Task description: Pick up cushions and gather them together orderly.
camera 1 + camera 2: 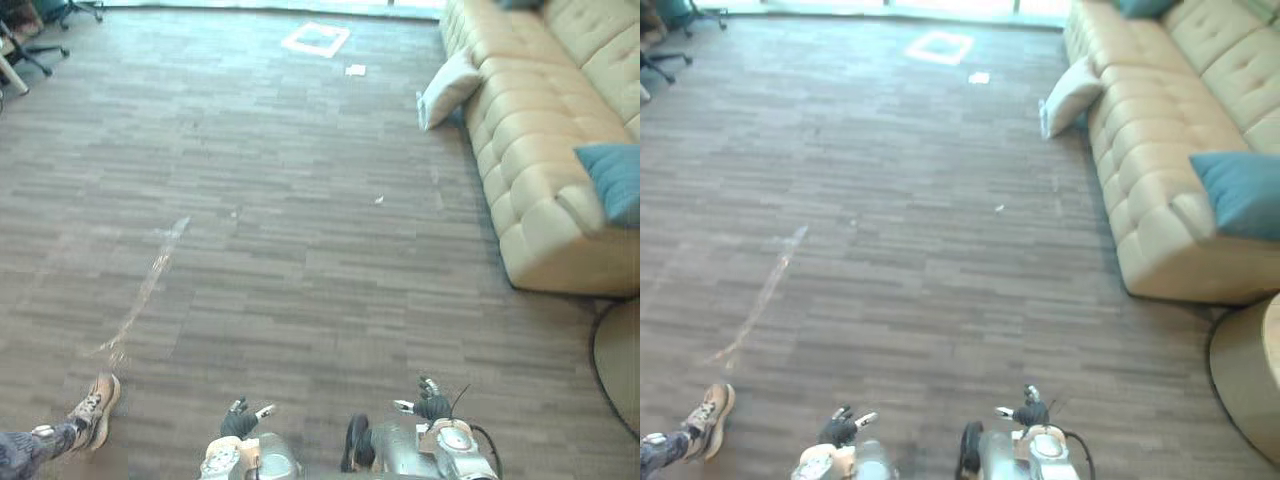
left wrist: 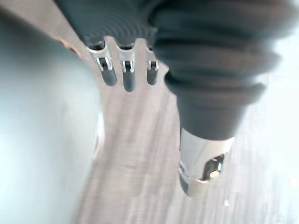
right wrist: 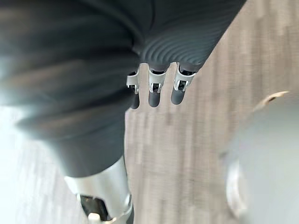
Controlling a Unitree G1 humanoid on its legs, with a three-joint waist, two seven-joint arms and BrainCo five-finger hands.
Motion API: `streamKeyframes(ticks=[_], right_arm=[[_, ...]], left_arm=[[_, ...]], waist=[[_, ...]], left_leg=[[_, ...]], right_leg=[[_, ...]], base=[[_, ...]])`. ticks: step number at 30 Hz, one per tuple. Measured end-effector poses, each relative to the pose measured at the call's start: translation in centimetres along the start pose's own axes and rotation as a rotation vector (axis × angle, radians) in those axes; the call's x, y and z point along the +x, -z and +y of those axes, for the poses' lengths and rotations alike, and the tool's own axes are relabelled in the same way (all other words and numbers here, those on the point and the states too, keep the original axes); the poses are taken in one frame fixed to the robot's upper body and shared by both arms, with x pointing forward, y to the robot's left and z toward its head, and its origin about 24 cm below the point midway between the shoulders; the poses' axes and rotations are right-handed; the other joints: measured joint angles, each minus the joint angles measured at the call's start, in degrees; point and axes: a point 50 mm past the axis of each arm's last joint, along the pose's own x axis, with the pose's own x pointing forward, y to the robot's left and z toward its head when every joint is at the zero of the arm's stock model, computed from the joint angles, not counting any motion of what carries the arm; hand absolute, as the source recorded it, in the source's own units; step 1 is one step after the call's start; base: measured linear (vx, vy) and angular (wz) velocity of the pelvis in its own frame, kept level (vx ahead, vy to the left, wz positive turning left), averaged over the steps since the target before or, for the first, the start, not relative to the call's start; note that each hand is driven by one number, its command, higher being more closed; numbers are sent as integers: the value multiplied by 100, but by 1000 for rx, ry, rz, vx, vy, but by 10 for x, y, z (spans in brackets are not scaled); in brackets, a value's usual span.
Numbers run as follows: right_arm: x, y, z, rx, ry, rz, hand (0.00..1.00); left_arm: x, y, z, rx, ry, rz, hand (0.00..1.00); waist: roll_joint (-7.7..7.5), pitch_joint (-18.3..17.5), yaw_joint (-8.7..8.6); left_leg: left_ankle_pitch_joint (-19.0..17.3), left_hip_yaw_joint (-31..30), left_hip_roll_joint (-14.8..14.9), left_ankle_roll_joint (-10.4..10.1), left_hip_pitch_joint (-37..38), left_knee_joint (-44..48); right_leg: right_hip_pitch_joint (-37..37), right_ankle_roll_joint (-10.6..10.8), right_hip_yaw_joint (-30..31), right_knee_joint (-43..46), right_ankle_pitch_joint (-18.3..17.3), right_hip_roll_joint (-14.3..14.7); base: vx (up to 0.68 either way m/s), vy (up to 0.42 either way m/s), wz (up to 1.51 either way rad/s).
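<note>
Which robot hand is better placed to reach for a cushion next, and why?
Probably the right robot hand. The white cushion and the teal cushion are both at the sofa, on the robot's right. Both hands are open and empty; the left robot hand is farther away.

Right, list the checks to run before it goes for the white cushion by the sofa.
1. Check the left hand is free: ok, open, holds nothing.
2. Check the right hand is free: ok, open, holds nothing.
3. Find the white cushion: ok, on the floor, leaning against the sofa.
4. Cushion within reach: not ok, far from both hands.
5. Route: ok, a person's shoe is off to the left, away from it.
6. Find the blue cushion: ok, on the sofa.
</note>
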Motion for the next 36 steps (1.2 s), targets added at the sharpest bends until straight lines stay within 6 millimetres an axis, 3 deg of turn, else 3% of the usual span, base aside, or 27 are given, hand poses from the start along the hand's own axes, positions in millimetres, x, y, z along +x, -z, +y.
streamKeyframes(ticks=[3, 4, 5, 6, 7, 8, 10, 12, 13, 14, 15, 16, 17, 19, 21, 23, 24, 26, 27, 28, 29, 30, 31, 32, 33, 35, 36], right_arm=[[0, 0, 2, 1, -8, 5, 0], [0, 2, -1, -16, -3, 8, 0], [1, 4, 0, -20, -4, 16, 0], [1, 6, 0, -22, -4, 28, 0], [0, 7, 10, -17, -28, 36, 0], [1, 5, 15, -13, -40, 30, 0], [0, 8, 17, -16, -43, 42, 0], [0, 8, 18, -38, -48, 35, 0], [0, 7, 20, -46, -58, 29, 0], [-1, 8, 19, -47, -59, 33, 0], [-2, 12, 17, -48, -53, 38, 0], [-2, 10, 15, -48, -49, 26, 0], [-2, 4, 11, -50, -39, -8, 0], [-1, 0, 5, -54, -26, -27, 0], [0, -2, -2, -53, -6, -34, 0], [-1, 1, -7, -31, 12, -20, 0], [-1, 1, -9, -30, 16, -22, 0], [0, -3, -15, -44, 25, -33, 0], [2, -8, -19, -56, 27, -47, 0], [2, -8, -20, -58, 28, -50, 0], [2, -8, -21, -62, 26, -44, 0], [2, -7, -22, -66, 27, -36, 0], [2, -5, -22, -65, 29, -21, 0], [2, -2, -17, -47, 18, -11, 0], [0, 2, -10, -34, 5, 0, 0], [0, 2, -7, -31, -5, 1, 0], [1, 0, -8, -27, -1, -5, 0]], left_arm=[[0, -5, -2, -30, 3, -29, 0], [0, -7, -6, -53, 6, -42, 0], [0, -8, -6, -60, 4, -44, 0], [0, -8, -7, -63, 5, -46, 0], [1, -14, -1, -51, -5, -66, 0], [1, -18, 3, -56, -15, -83, 0], [1, -16, 6, -66, -29, -74, 0], [2, -12, 9, -55, -33, -54, 0], [2, -11, 12, -44, -38, -49, 0], [1, -8, 13, -38, -40, -31, 0], [0, -2, 11, -22, -32, 1, 0], [0, 0, 10, -8, -23, 5, 0], [-2, 6, 6, 22, -1, 25, 0], [-1, 7, 3, 48, 16, 38, 0], [0, 8, 0, 53, 23, 46, 0], [-1, 11, 0, 63, 23, 55, 0], [-4, 21, 3, 71, 13, 88, 0], [-5, 24, -2, 80, 30, 98, 0], [-5, 26, -8, 99, 50, 106, 0], [-5, 25, -10, 92, 52, 106, 0], [-4, 22, -13, 93, 59, 98, 0], [-4, 22, -15, 92, 64, 95, 0], [-4, 20, -18, 84, 73, 87, 0], [-2, 15, -13, 81, 62, 62, 0], [-1, 10, -6, 84, 46, 43, 0], [0, 4, -3, 83, 38, 19, 0], [0, -2, -5, 74, 41, -8, 0]], waist=[[-26, 11, 127], [64, 31, 262], [64, 25, 336], [29, -9, 384], [-220, -50, 361], [-386, -60, 283], [-491, -127, 283], [-569, -148, 250], [-623, -129, 234], [-625, -118, 223], [-514, -69, 182], [-477, -84, 167], [-384, -115, 46], [-374, -108, -66], [-331, -81, -142], [-340, -76, -161], [-258, -83, -217], [-39, -279, -175], [67, -282, -168], [107, -278, -162], [233, -219, -146], [303, -188, -132], [374, -130, -126], [295, -80, -80], [84, -64, -70], [-27, -64, -44], [-49, -46, -16]], left_leg=[[238, 80, -494, -16, -405, -2160], [1203, 92, -702, -298, -521, -3974], [1529, 85, -675, -230, -545, -3867], [1761, 112, -714, 49, -534, -3715], [1446, 122, -888, 426, -625, -3411], [1135, 75, -971, 644, -736, -2934], [622, 103, -1048, 768, -652, -2527], [66, 186, -1170, 751, -252, -2444], [-171, 193, -1273, 750, 71, -2486], [-308, 191, -1352, 770, 411, -2628], [-414, 153, -1429, 742, 1061, -3086], [-426, 143, -1451, 716, 1362, -3355], [-339, 80, -1423, 574, 1899, -3853], [-337, 10, -1422, 549, 2349, -4232], [-358, -16, -1348, 499, 2680, -4476], [-449, 90, -1295, 82, 3254, -4785], [-612, 83, -1201, -184, 3704, -4843], [-468, 79, -925, -433, 3706, -4552], [-239, -85, -677, -589, 3449, -3636], [-86, -165, -578, -620, 3270, -3133], [807, -427, -264, -600, 2688, -1586], [930, -502, -92, -580, 2407, -854], [621, -456, 236, -497, 1936, 334], [199, -342, 397, -329, 1444, 995], [-22, -131, 330, -165, 1007, 816], [-113, 75, 203, -42, 515, 268], [-139, 230, -64, -31, 73, -787]], right_leg=[[414, 283, 225, -225, -239, -205], [845, 553, 463, -534, -435, -221], [974, 605, 559, -612, -486, -241], [1087, 634, 683, -676, -505, -253], [1201, 579, 766, -739, -472, -468], [1174, 727, 800, -518, -218, -618], [959, 939, 928, 390, -117, -818], [157, 1736, 1147, 2604, 297, -1168], [-393, 1894, 1123, 3934, 370, -1376], [-697, 1601, 958, 4648, 221, -1508], [-1048, 1109, 607, 5055, -67, -1549], [-1252, 980, 404, 5019, -188, -1527], [-1681, 697, -249, 4394, -498, -1470], [-2200, 575, -673, 3188, -532, -1381], [-2432, 612, -951, 1471, -3, -1168], [-2519, 513, -1277, 19, 715, -980], [-2515, 17, -1142, 143, 1428, -873], [-2913, -265, -899, 1165, 1338, -857], [-2982, -353, -803, 1822, 773, -759], [-2947, -344, -803, 1944, 605, -730], [-2630, -364, -845, 2010, 270, -624], [-2409, -356, -823, 1922, 174, -504], [-1918, -346, -760, 1661, 61, -262], [-1160, -290, -685, 1148, -4, -102], [-622, -219, -608, 682, -20, -91], [-204, -112, -535, 280, -21, -105], [90, -45, -432, 13, -20, -124]], base=[[610, 176, -53], [656, 289, -63], [813, 349, -70], [574, 233, -22], [729, 279, 7], [714, 284, 22], [661, 289, 15], [724, 289, 8], [584, 175, 2], [607, 102, 0], [481, 55, -2], [731, 62, 20], [604, 34, 27], [620, -21, 47], [654, -108, 56], [782, -164, 53], [762, -166, 25], [876, -249, -10], [789, -304, -25], [750, -294, -31], [590, -181, -30], [689, -141, -42], [658, -93, -36], [886, -130, -31], [631, -100, -17], [519, -51, -18], [557, 10, -37]])
